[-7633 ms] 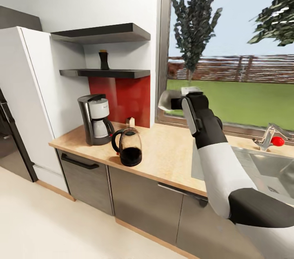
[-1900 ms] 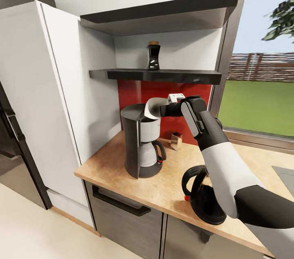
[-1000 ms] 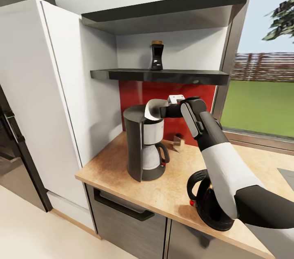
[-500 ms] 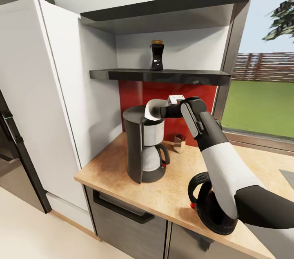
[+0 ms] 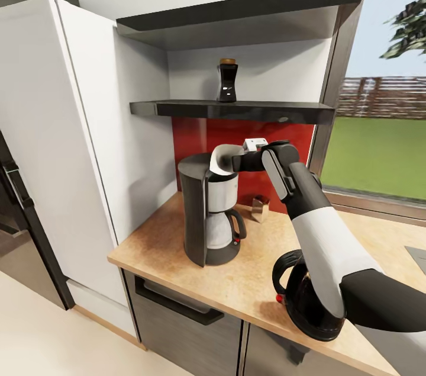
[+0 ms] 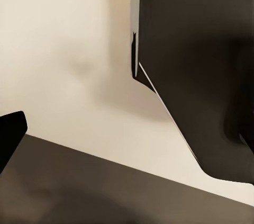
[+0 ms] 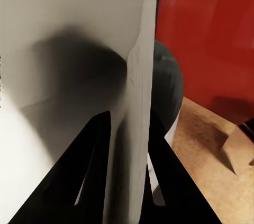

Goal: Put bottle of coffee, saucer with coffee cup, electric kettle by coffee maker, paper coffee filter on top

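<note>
The right gripper (image 5: 235, 161) pinches the paper coffee filter (image 5: 220, 161) between its two black fingers (image 7: 92, 168), one pressed on each face of the white sheet's edge. The filter stands nearly upright at the top of the coffee maker (image 5: 207, 210), its lower edge at the machine's upper rim; whether it rests on the lid or hangs just clear is hard to tell. In the right wrist view the filter (image 7: 69, 75) spreads broad and pale, with the coffee maker's dark top (image 7: 166, 83) just behind it and the red backsplash (image 7: 211, 33) beyond.

The wooden countertop (image 5: 171, 246) carries the coffee maker near its left end, beside a tall white cabinet (image 5: 77, 145). The electric kettle (image 5: 307, 299) sits nearer the front edge, partly hidden by the right forearm. A small brown box (image 5: 259, 208) stands against the backsplash. Above, the bottle of coffee (image 5: 227, 80) stands upright on the lower dark shelf (image 5: 236, 109). A window (image 5: 378, 127) opens onto grass at the right.

The left wrist view gives dark panels and pale floor; the left jaws' state cannot be told.
</note>
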Motion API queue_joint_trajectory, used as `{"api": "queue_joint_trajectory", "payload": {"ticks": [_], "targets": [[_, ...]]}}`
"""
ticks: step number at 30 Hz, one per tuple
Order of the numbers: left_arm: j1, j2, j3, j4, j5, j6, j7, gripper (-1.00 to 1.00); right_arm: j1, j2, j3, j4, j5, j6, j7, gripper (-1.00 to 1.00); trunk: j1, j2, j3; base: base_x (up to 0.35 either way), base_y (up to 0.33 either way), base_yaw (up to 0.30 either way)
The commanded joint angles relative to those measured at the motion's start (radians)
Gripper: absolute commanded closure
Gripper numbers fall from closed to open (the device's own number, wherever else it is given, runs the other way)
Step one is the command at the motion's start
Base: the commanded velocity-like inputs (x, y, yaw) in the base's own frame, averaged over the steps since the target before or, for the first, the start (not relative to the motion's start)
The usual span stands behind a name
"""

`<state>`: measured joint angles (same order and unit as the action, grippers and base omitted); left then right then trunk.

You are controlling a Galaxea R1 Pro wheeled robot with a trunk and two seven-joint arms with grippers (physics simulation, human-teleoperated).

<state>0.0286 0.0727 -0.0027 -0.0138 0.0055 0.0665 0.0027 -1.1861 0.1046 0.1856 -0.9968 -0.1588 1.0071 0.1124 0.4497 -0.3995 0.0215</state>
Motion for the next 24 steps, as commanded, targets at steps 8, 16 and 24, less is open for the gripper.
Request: {"api": "queue_joint_trajectory", "payload": {"ticks": [8,16,24], "targets": [[0.001,0.000,0.000,0.000,0.001,0.004,0.000,-1.00,0.001,0.000,0.000,0.001,-0.004,0.003,0.000,1.00,0.000,0.000,0.000,0.000,0.000,0.000],[0.001,0.001,0.000,0.000,0.001,0.004,0.000,-1.00,0.003,0.001,0.000,0.047,-0.006,0.002,0.001,1.00,0.000,0.000,0.000,0.000,0.000,0.000],[0.001,0.001,0.000,0.000,0.001,0.004,0.000,-1.00,0.003,0.001,0.000,0.055,-0.007,0.002,0.001,1.00,0.000,0.000,0.000,0.091,0.000,0.000]]}}
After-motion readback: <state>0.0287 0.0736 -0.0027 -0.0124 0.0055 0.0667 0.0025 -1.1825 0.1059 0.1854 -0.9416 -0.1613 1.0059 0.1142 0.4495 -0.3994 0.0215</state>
